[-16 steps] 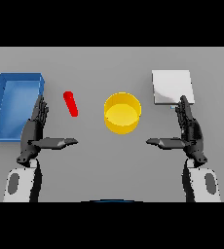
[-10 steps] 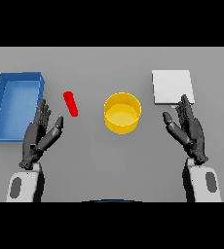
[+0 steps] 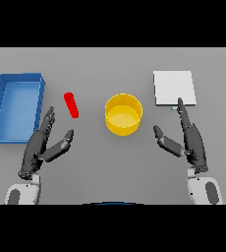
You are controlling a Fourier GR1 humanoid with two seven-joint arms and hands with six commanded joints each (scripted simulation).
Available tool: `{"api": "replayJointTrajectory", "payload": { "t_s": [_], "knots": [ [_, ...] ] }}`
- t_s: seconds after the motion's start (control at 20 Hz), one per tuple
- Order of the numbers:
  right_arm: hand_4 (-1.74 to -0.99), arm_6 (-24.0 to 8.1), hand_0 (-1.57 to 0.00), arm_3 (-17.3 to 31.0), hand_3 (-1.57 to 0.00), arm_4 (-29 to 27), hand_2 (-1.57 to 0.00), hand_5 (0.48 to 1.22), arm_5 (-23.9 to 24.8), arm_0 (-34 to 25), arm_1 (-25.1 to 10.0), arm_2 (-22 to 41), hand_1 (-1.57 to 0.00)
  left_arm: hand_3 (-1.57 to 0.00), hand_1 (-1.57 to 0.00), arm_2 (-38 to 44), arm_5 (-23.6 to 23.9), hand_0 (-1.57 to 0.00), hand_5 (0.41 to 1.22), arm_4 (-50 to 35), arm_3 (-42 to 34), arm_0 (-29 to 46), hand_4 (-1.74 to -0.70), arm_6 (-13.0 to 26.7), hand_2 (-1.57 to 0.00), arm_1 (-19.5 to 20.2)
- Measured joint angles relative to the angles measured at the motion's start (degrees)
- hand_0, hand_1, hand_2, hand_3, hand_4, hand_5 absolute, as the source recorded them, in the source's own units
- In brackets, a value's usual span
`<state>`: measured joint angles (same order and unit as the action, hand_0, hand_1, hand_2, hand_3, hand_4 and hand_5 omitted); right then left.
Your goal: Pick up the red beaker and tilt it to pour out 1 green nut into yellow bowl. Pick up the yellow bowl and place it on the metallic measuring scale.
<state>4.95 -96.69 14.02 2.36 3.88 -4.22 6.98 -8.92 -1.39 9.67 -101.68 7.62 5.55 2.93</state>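
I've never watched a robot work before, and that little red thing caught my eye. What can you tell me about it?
The red beaker looks like a small, slim tube, plain glossy red, with a rounded top end. It rests on the grey table, slanted, between the blue tray and the yellow bowl, touching neither. Nothing holds it: the left hand is open just below it. Its contents cannot be seen.
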Motion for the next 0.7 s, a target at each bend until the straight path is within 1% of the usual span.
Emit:
{"api": "replayJointTrajectory", "payload": {
  "t_s": [0.05, 0.1, 0.15, 0.2, 0.25, 0.3, 0.35, 0.4, 0.45, 0.5, 0.55, 0.6, 0.65, 0.7],
  "knots": [
    [-1.180, 1.2, 0.00, -0.1, 0.00, -0.6, 0.00, 0.627, -0.6, 0.5, -0.3, -0.2, 0.00, 0.00, 0.00, 0.2, 0.0, 0.00, 0.647, 0.2, 1.6, -1.1, -1.14, 0.0, 0.00, 0.0],
    [-1.189, 0.4, 0.00, 0.2, 0.00, -1.4, 0.00, 0.626, -1.2, -0.1, -0.2, -0.3, 0.00, 0.00, 0.00, 1.3, -0.1, 0.00, 0.643, -0.4, 3.5, -2.8, -1.14, 0.3, 0.00, 0.4],
    [-1.197, 0.7, 0.00, -0.2, 0.00, -2.4, 0.00, 0.627, -1.6, 0.2, -0.3, -0.7, 0.00, 0.00, 0.00, 1.7, -0.3, 0.00, 0.645, -0.7, 5.7, -4.0, -1.16, 0.8, 0.00, 0.2],
    [-1.209, 0.5, 0.00, 0.3, 0.00, -2.9, 0.00, 0.627, -2.2, 0.1, -0.2, -0.7, 0.00, 0.00, 0.00, 2.4, 0.0, 0.00, 0.648, -1.0, 7.9, -5.8, -1.17, 0.4, 0.00, -0.2],
    [-1.215, 0.9, 0.00, 0.9, 0.00, -3.5, 0.00, 0.628, -2.5, 0.0, -0.3, -1.0, 0.00, 0.00, 0.00, 3.5, 0.0, 0.00, 0.650, -1.5, 10.5, -7.9, -1.18, 0.1, 0.00, 0.0],
    [-1.219, 1.7, 0.00, 0.5, 0.00, -3.6, 0.00, 0.626, -2.5, 0.0, -0.5, -1.2, 0.00, 0.00, 0.00, 4.1, -0.5, 0.00, 0.648, -1.8, 12.4, -9.1, -1.18, -1.6, 0.00, 0.5],
    [-1.220, 1.0, 0.00, 0.3, 0.00, -4.0, 0.00, 0.626, -2.9, -0.1, -0.8, -1.4, 0.00, 0.00, 0.00, 4.3, 0.2, 0.00, 0.644, -1.0, 15.1, -11.0, -1.18, -1.5, 0.00, 0.1],
    [-1.225, 0.3, 0.00, 0.9, 0.00, -3.8, 0.00, 0.627, -2.6, -0.5, -0.5, -1.3, 0.00, 0.00, 0.00, 4.8, 0.0, 0.00, 0.640, -0.9, 17.2, -12.3, -1.18, -2.2, 0.00, 0.6],
    [-1.229, 1.1, 0.00, 0.3, 0.00, -3.9, 0.00, 0.626, -2.7, 0.2, -0.4, -1.2, 0.00, 0.00, 0.00, 4.9, -0.2, 0.00, 0.637, -0.8, 19.3, -13.8, -1.18, -3.1, 0.00, 0.5],
    [-1.229, 0.7, 0.00, 0.2, 0.00, -4.3, 0.00, 0.626, -2.8, 0.1, -0.4, -1.3, 0.00, 0.00, 0.00, 5.4, 0.0, 0.00, 0.636, -0.8, 21.7, -15.9, -1.18, -3.2, 0.00, 0.3],
    [-1.227, 1.0, 0.00, -0.3, 0.00, -4.7, 0.00, 0.625, -3.2, 0.2, -0.9, -1.6, 0.00, 0.00, 0.00, 6.0, 0.0, 0.00, 0.637, -1.0, 22.7, -17.2, -1.18, -4.6, 0.00, 0.6],
    [-1.222, 1.4, 0.00, -0.6, 0.00, -4.4, 0.00, 0.626, -3.1, 0.8, -1.1, -1.6, 0.00, 0.00, 0.00, 5.8, 0.1, 0.00, 0.641, -0.8, 23.9, -18.4, -1.19, -5.0, 0.00, 0.1],
    [-1.218, 0.2, 0.00, -0.3, 0.00, -3.8, 0.00, 0.626, -2.6, 0.2, -0.8, -1.5, 0.00, 0.00, 0.00, 6.1, 0.0, 0.00, 0.646, -0.9, 24.9, -20.2, -1.20, -4.8, 0.00, 0.1],
    [-1.222, 0.3, 0.00, -0.1, 0.00, -3.2, 0.00, 0.627, -2.3, 0.2, -0.6, -1.2, 0.00, 0.00, 0.00, 6.3, 0.0, 0.00, 0.651, -0.8, 26.4, -21.3, -1.20, -4.9, 0.00, 0.1]
  ]
}}
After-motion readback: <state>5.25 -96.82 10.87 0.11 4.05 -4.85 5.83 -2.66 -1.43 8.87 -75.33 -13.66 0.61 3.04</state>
